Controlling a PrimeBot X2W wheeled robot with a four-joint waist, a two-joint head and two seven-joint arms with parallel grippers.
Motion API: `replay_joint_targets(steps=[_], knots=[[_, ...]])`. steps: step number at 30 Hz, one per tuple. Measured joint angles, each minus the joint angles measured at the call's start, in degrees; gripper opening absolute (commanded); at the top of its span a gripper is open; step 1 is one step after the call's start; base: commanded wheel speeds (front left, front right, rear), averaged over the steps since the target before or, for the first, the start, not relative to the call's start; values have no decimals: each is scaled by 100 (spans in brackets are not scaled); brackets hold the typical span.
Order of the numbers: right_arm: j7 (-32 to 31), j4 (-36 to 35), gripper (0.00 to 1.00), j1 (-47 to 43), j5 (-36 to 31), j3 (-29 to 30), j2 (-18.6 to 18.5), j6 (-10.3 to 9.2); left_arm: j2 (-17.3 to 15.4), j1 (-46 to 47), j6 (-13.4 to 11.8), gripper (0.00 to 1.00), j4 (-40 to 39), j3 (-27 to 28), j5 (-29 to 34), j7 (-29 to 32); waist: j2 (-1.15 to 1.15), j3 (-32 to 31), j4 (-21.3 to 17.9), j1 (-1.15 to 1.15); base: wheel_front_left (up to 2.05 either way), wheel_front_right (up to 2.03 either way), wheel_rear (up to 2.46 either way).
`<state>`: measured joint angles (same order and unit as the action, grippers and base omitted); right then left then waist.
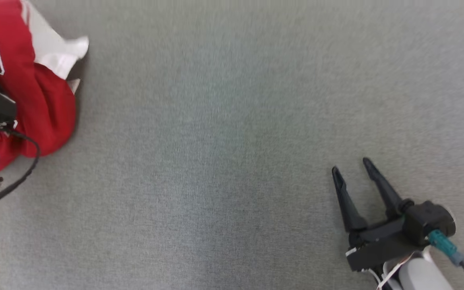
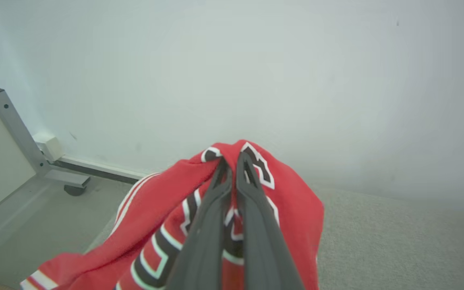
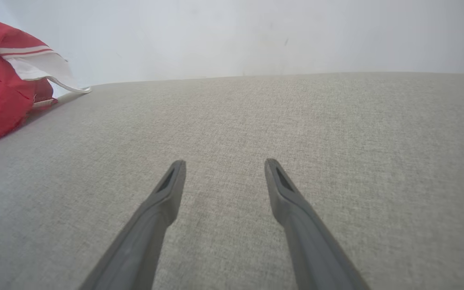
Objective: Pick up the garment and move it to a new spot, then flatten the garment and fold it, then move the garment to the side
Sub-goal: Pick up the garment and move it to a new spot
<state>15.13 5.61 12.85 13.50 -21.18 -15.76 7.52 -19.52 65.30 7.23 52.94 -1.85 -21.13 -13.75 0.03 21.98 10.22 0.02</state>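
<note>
At the far left of the head view the red garment (image 1: 42,100) is bunched against the frame's edge, with white lining turned out at its top. Its lower part seems to meet the grey counter (image 1: 216,161). My left claw (image 2: 234,161) is clamped on a fold of it. In the left wrist view the two fingers lie almost together, with red cloth and black-and-white lettering pinched at the tips and draping down both sides. Past the counter's left edge I see floor, a metal frame leg (image 2: 14,125) on a caster, and the pale wall (image 2: 256,60). Moving right, a wide stretch of open grey cloth runs across the counter. My right claw (image 1: 351,166) sits at the lower right, fingers spread wide and gripping nothing, well apart from the garment. From its wrist view the counter's far edge (image 3: 280,74) runs straight beneath the wall.
</note>
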Motion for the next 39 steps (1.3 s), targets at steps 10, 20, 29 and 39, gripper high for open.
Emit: replay_joint_targets(steps=[10,20,29,39], knots=[[1,74,100,-412,38,-33,312,0,25,-398,18,0,-1223,-410,-86,549,-3,-846,-252,-2,0,0,0],[0,73,100,-666,57,-8,486,0,93,-884,21,0,-3011,-781,-333,1441,-4,-1441,-1030,-3,0,0,0],[1,60,100,-753,58,11,544,0,349,-1204,16,0,-3876,-1206,-485,2014,-3,-1692,-1804,-3,0,0,0],[0,21,100,-753,60,44,621,0,488,-1402,18,0,-4205,-1645,-511,2263,-3,-1781,-2536,-2,0,0,0]])
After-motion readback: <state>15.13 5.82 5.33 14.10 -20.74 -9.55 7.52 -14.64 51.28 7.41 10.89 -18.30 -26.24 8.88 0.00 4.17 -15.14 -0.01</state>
